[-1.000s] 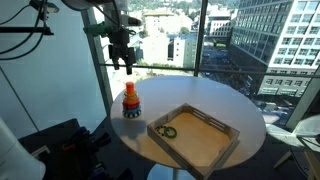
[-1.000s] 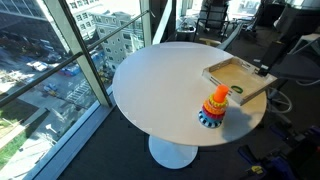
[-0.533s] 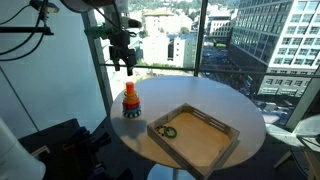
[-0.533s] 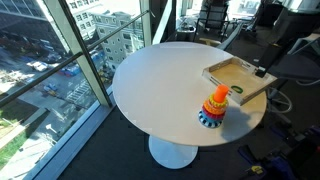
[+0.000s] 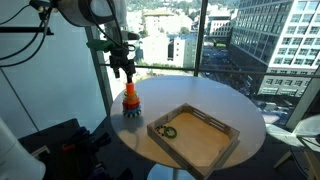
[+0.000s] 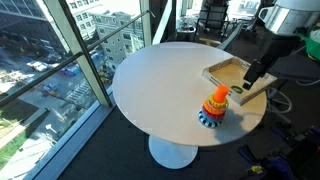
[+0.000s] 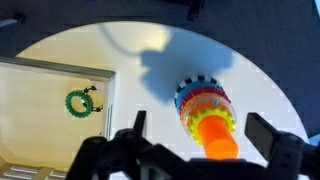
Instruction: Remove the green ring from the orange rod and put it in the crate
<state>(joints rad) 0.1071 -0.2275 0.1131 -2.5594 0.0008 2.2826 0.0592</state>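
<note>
- My gripper [image 5: 124, 68] hangs to one side of the orange rod [image 5: 130, 89], clear of its rounded top.
- In the wrist view my fingers [image 7: 138, 128] stand wide apart, one on each side of the peg. Nothing is held between them.
- The orange rod [image 7: 212, 135] stands upright close to the edge of the round white table [image 5: 225, 100], just outside one corner of the crate [image 5: 205, 145].
- Coloured rings [image 7: 200, 98] are stacked round the rod's lower part, with a bluish one at the bottom and red and yellow ones above it.
- The green ring [image 7: 80, 101] is off the rod. It lies flat on the crate's pale floor, in the corner nearest the peg and close to the low wall there. I cannot tell whether it touches that wall.
- In an exterior view the same ring [image 5: 167, 131] shows as a small dark-green loop in that near corner.
- The crate sits flat on the table and reaches toward the table's edge on the side away from the rod. The rest of its floor is bare wood.
</note>
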